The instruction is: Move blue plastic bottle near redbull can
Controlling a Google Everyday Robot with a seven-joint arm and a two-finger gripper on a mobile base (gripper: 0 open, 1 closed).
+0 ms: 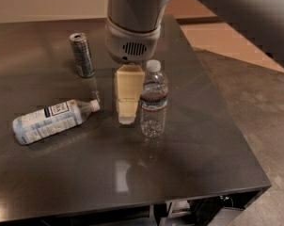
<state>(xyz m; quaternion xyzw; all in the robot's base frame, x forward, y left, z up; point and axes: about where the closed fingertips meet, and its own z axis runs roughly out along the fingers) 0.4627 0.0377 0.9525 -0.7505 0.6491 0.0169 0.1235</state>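
The blue plastic bottle lies on its side at the left of the dark table, its white cap pointing right. The redbull can stands upright behind it, toward the far left. My gripper hangs from the grey arm over the middle of the table, its cream fingers pointing down just right of the bottle's cap and left of a clear water bottle. It holds nothing.
A clear water bottle with a dark and red label band stands upright right beside the gripper. The table ends at the right and front edges, with mottled floor beyond.
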